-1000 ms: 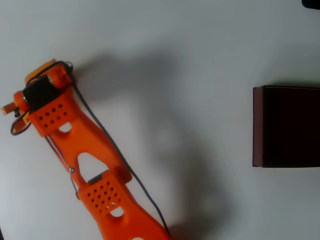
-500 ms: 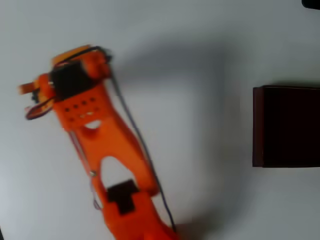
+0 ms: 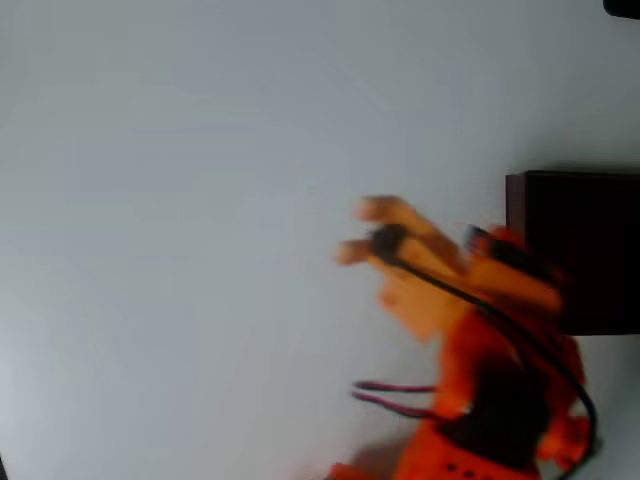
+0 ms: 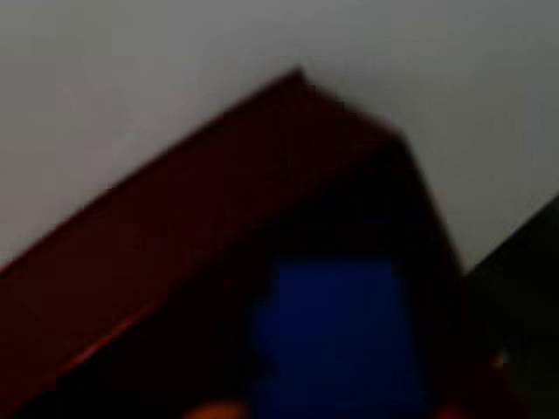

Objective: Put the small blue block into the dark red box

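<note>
The small blue block (image 4: 336, 336) looms large and blurred at the bottom middle of the wrist view, held in front of the dark red box (image 4: 175, 253), whose corner points up. Hints of orange fingers (image 4: 210, 410) show on either side of the block at the lower edge. From overhead, my orange gripper (image 3: 400, 245) is smeared by motion just left of the dark red box (image 3: 580, 250), which sits at the right edge. The block is hidden under the arm in that view.
The white table (image 3: 200, 250) spreads out to the left of the arm. A dark object (image 3: 625, 6) pokes in at the top right corner. Red and black cables (image 3: 395, 395) hang off the arm's lower part.
The arm has swung fast from the left side of the table to the right, ending beside the box. The picture of it is now heavily blurred.
</note>
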`<state>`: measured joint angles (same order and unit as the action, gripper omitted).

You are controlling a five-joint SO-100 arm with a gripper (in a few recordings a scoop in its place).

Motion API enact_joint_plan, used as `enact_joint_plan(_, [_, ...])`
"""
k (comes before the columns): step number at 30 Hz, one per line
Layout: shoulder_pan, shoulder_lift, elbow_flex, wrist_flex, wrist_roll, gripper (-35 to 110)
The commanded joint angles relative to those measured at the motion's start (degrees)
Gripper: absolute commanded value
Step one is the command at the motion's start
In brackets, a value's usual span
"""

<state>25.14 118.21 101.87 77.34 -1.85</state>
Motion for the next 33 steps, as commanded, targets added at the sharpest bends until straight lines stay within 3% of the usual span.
enact_joint_plan(1, [7.7,3.8,9.9,-10.7,0.0,0])
enact_joint_plan(8, [15.2,-11.0,12.0,-25.7,1.8,4])
enact_joint_plan(10, [16.2,-15.7,9.5,-26.4,2.6,17])
enact_joint_plan(14, [18.0,-20.1,5.5,-25.3,3.1,19])
enact_joint_plan(18, [18.8,-16.7,3.6,-17.6,-0.4,17])
enact_joint_plan(26, [10.0,24.7,22.0,-6.3,-0.2,16])
enact_joint_plan(33, [-13.0,58.1,39.5,1.5,5.4,5])
